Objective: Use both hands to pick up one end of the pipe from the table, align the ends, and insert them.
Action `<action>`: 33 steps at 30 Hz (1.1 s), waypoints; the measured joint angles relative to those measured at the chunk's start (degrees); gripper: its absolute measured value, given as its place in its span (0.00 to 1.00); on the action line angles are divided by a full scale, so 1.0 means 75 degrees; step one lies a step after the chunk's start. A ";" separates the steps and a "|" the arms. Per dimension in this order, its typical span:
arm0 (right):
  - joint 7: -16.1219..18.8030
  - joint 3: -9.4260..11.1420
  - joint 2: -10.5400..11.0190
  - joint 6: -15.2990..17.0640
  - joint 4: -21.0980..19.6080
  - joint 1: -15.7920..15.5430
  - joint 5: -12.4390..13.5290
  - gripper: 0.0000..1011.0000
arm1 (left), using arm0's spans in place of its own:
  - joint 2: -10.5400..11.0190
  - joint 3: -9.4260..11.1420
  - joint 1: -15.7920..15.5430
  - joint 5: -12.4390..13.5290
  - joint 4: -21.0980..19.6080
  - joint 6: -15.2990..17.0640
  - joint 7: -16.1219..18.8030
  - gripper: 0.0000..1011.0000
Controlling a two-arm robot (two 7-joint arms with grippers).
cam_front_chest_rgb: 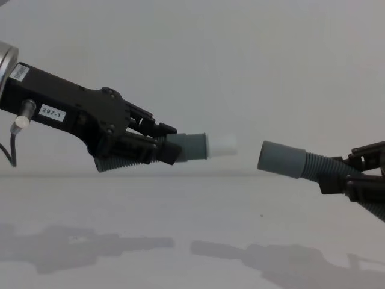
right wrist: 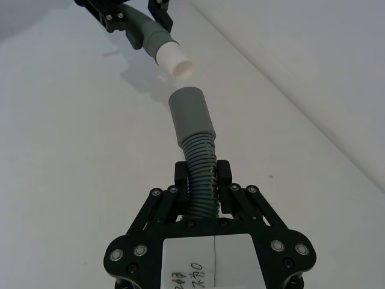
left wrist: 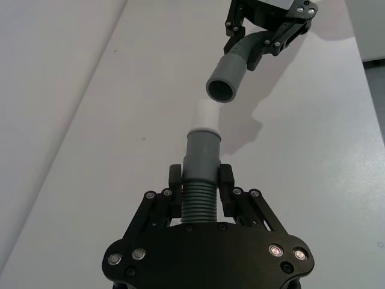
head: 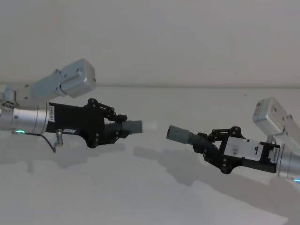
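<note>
Both grippers hold hose pieces in the air above the white table (head: 150, 197), cuffs facing each other.
Left gripper (head: 123, 125) is clamped on the ribbed white-tipped hose piece (cam_front_chest_rgb: 195, 146); right gripper (head: 202, 142) is clamped on the wide-cuffed hose piece (cam_front_chest_rgb: 283, 159). A small gap separates the ends.

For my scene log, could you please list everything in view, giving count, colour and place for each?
white-tipped pipe piece: one, dark-grey ribbed with grey cuff, held in the air on the left.
plain-cuff pipe piece: one, dark-grey ribbed with wider grey cuff, held in the air on the right, facing the white tip across a gap.
table: one, white, beneath both pieces.
left tool: one, black, shut on the white-tipped piece.
right tool: one, black, shut on the plain-cuff piece.
</note>
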 joint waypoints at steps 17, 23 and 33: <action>0.0081 -0.0058 0.0208 -0.0074 -0.0085 -0.0016 0.0139 0.27 | 0.0065 0.0121 0.0033 -0.0113 -0.0154 0.0007 0.0044 0.35; 0.0116 -0.0093 0.0268 -0.0100 -0.0108 -0.0009 0.0183 0.27 | 0.0069 0.0169 0.0015 -0.0131 -0.0160 0.0008 0.0059 0.35; 0.0127 -0.0159 0.0327 -0.0111 -0.0120 0.0024 0.0250 0.27 | 0.0072 0.0259 -0.0036 -0.0191 -0.0142 -0.0001 0.0060 0.35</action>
